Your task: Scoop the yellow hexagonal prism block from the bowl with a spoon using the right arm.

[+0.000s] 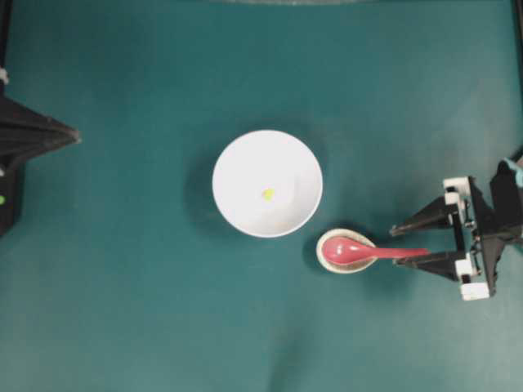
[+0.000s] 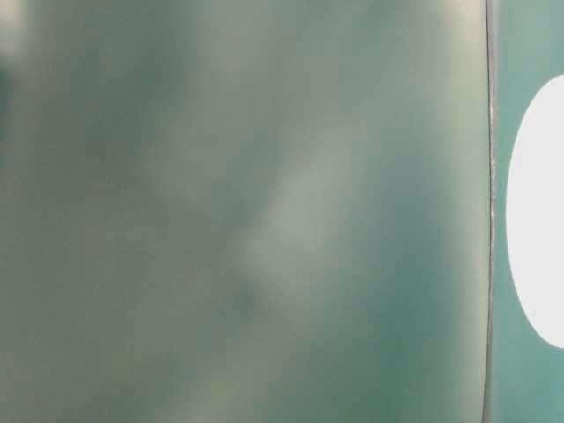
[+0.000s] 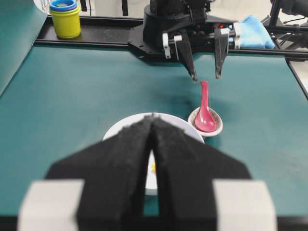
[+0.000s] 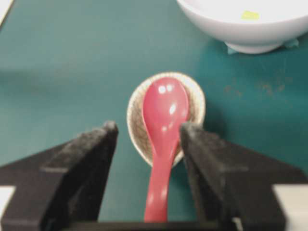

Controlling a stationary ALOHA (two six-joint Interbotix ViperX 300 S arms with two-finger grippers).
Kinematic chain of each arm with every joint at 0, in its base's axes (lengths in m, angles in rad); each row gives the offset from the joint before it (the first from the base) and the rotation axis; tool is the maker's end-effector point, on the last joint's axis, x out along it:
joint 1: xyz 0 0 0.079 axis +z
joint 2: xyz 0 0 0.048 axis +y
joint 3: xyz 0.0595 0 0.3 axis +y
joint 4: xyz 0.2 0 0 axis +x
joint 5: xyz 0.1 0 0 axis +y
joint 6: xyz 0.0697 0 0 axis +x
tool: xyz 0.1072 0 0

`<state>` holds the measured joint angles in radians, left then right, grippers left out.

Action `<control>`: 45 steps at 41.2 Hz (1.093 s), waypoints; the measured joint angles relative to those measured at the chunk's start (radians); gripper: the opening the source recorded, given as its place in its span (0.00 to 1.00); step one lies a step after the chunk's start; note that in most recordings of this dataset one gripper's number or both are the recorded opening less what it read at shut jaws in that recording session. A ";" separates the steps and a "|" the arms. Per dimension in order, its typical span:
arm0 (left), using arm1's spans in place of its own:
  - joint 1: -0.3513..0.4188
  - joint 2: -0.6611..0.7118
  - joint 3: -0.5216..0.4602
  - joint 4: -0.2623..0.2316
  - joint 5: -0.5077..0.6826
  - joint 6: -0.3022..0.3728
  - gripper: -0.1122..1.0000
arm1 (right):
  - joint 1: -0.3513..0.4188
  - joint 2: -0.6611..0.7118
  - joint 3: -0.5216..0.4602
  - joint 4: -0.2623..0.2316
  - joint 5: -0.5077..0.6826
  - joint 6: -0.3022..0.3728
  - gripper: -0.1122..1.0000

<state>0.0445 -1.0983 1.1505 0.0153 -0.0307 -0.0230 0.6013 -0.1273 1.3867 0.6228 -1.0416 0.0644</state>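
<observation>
nearest us in the right wrist view, our right gripper (image 4: 148,144) has its jaws spread wide, one on each side of the spoon's handle and apart from it, holding nothing. the spoon (image 4: 162,134) is glossy pink-red; its scoop lies in the small speckled spoon rest (image 4: 196,98) and its handle points back toward the gripper. just beyond the rest stands the white bowl (image 4: 250,33) on the teal table (image 4: 72,62), with the yellow hexagonal prism block (image 4: 250,15) lying inside it, near the middle of the bowl's floor as the overhead view shows. across the table, well apart from the bowl, our left gripper (image 1: 75,135) hangs with its jaws pressed together, nothing between them. the table-level view is a blur.
</observation>
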 measured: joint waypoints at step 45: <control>0.000 0.005 0.000 0.000 0.002 -0.014 0.13 | 0.247 0.348 -0.080 0.336 -0.210 0.002 0.63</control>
<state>0.0445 -1.0937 1.1505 0.0153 -0.0291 -0.0368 0.8483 0.2209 1.3070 0.9587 -1.2517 0.0660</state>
